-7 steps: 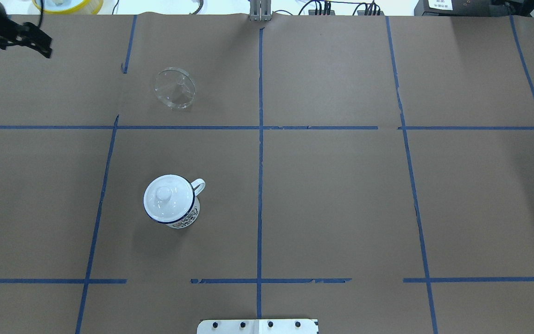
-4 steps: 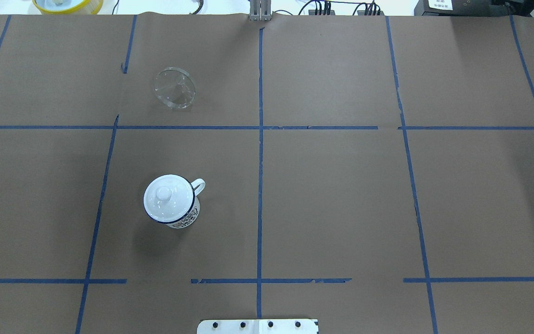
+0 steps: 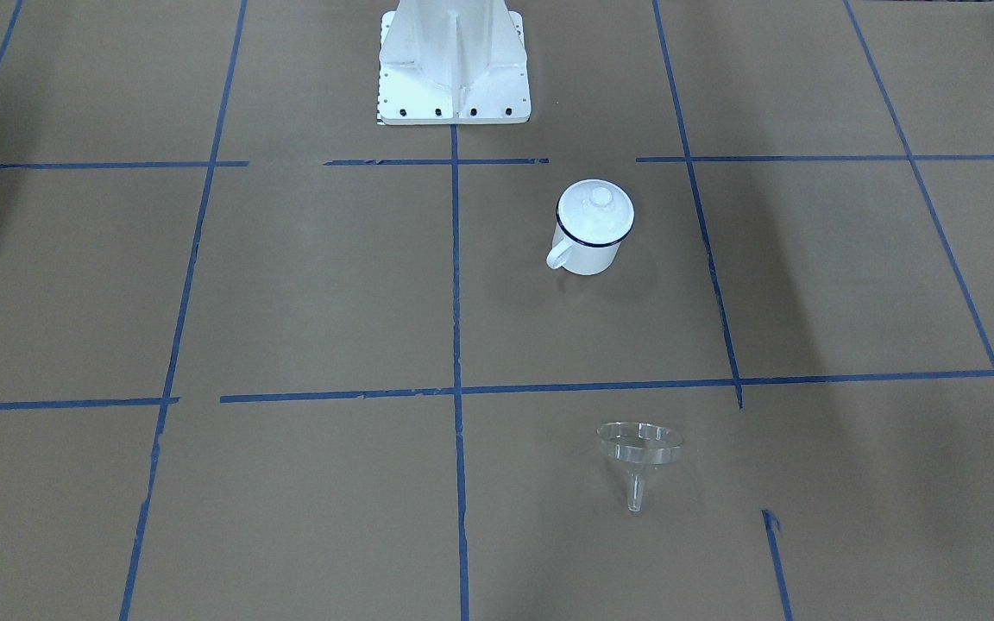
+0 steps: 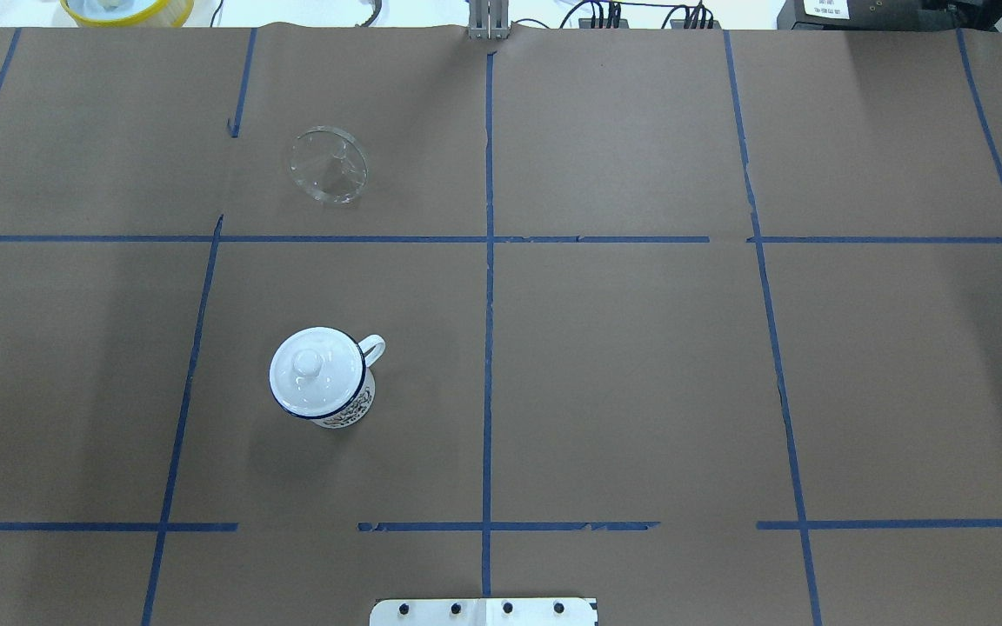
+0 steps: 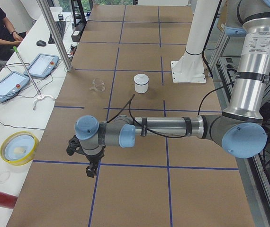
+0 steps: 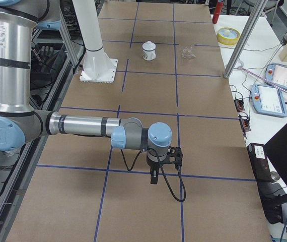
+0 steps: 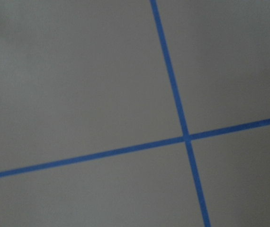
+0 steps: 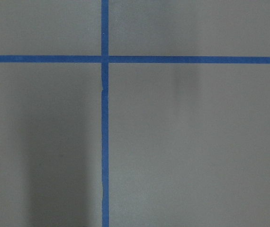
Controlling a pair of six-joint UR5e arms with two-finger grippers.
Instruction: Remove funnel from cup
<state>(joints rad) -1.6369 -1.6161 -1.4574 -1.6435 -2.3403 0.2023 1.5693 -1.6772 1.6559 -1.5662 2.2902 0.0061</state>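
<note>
We see the left arm [image 5: 163, 127] and right arm [image 6: 83, 124] stretched level, far from the cup [image 4: 323, 378], left gripper [image 5: 92, 171] and right gripper [image 6: 154, 179] pointing down — the right one open, the left one's opening cannot be told — and the funnel [image 4: 328, 165] lying out of the cup, well apart from it.

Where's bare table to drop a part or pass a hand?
Everything right of the centre tape line in the overhead view is bare paper. On its left, the funnel lies in the far cell and the lidded cup stands nearer the base plate; the gap between them and the outer left column are free. Nowhere is crowded.
</note>
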